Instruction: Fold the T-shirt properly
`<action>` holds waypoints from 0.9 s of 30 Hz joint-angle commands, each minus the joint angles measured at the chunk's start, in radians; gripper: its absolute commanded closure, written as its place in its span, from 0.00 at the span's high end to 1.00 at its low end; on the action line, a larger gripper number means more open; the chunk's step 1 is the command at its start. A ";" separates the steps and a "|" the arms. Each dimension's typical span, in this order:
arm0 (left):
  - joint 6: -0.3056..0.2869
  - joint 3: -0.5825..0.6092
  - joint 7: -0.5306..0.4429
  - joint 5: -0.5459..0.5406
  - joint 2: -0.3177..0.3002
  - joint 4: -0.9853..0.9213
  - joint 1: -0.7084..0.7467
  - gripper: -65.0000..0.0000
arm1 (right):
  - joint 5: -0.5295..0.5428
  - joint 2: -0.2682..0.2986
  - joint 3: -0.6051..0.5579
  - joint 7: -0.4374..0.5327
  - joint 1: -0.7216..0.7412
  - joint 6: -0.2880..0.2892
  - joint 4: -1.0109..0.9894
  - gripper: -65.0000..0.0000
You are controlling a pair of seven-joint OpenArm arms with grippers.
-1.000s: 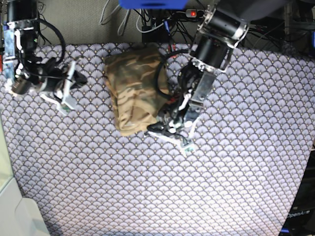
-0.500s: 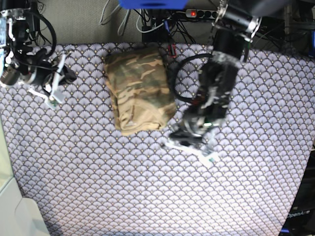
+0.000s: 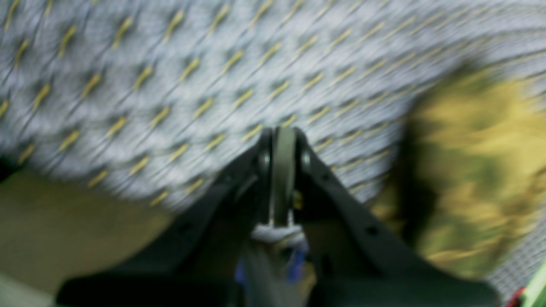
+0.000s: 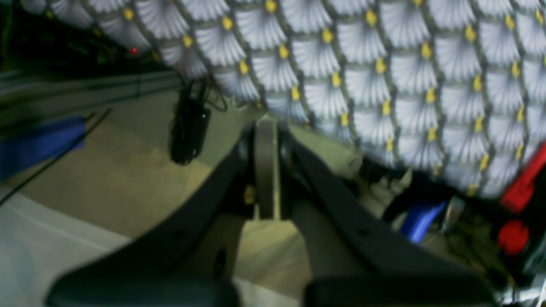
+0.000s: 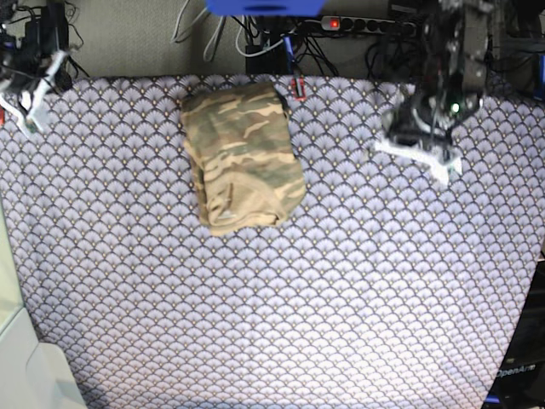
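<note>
The T-shirt (image 5: 243,158), a camouflage print, lies folded into a compact rectangle at the back middle of the scallop-patterned tablecloth (image 5: 281,307). In the left wrist view the T-shirt (image 3: 469,170) is a blur at the right. My left gripper (image 5: 424,153) hangs shut and empty over the cloth, well to the right of the shirt. Its pads (image 3: 282,140) are pressed together. At the table's back left corner my right gripper (image 5: 27,95) is also shut with nothing in it, fingers (image 4: 265,136) closed over the table edge.
Cables and a power strip (image 5: 358,24) lie behind the table's back edge. A red tag (image 5: 297,88) sits by the shirt's back right corner. A white surface (image 5: 25,375) borders the front left. The floor (image 4: 106,179) shows beyond the table edge in the right wrist view.
My left gripper has drawn away from the shirt's right edge, up and to the back right. My right gripper has pulled back to the far left corner. The shirt lies still.
</note>
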 commanded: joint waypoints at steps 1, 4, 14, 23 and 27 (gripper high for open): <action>-0.005 -0.001 -0.008 -0.001 -0.007 0.019 0.028 0.02 | -0.001 0.015 0.020 0.003 -0.020 0.006 0.014 0.00; -0.005 -0.001 -0.017 -0.001 -0.018 0.017 0.144 0.02 | -0.103 -0.013 0.032 0.021 -0.052 0.006 0.013 0.00; -0.005 -0.001 -0.052 0.003 -0.022 -0.007 0.373 0.02 | -0.588 -0.125 0.002 0.149 -0.051 0.006 -0.069 0.00; -0.005 0.211 -0.368 0.006 -0.088 -0.412 0.365 0.02 | -0.750 -0.132 -0.054 0.468 0.012 0.006 -0.563 0.00; -0.005 0.366 -0.534 0.005 -0.091 -0.650 0.278 0.02 | -0.761 -0.122 -0.130 0.624 0.080 0.006 -0.817 0.00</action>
